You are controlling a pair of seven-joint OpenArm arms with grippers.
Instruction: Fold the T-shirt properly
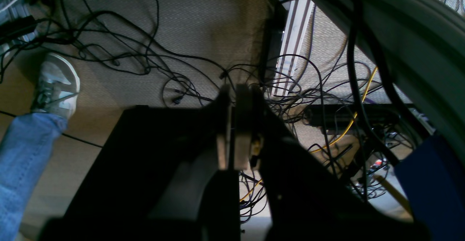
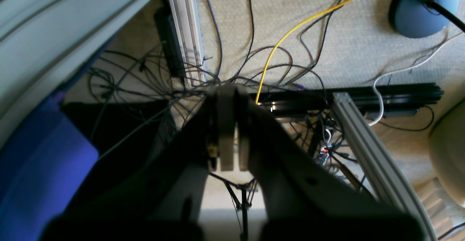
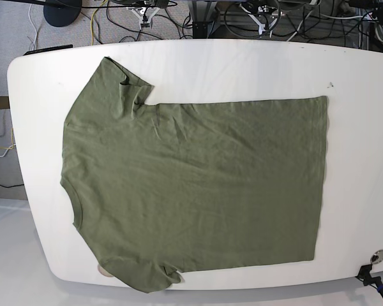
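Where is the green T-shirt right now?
In the base view, the T-shirt lies spread flat on the white table, collar toward the left edge and hem toward the right; neither wrist view shows it.

My left gripper (image 1: 234,124) was shut, its two fingers (image 1: 242,124) pressed flat together with only a hairline seam between the pads, and nothing sat between them. It pointed downward, away from the wrist camera, hanging in the air. My right gripper (image 2: 232,124) was likewise closed and empty, the pale fingers (image 2: 226,124) side by side with a thin slit between them, pointed down the same way. Neither of my arms reached into the base view; both stayed outside its edges.
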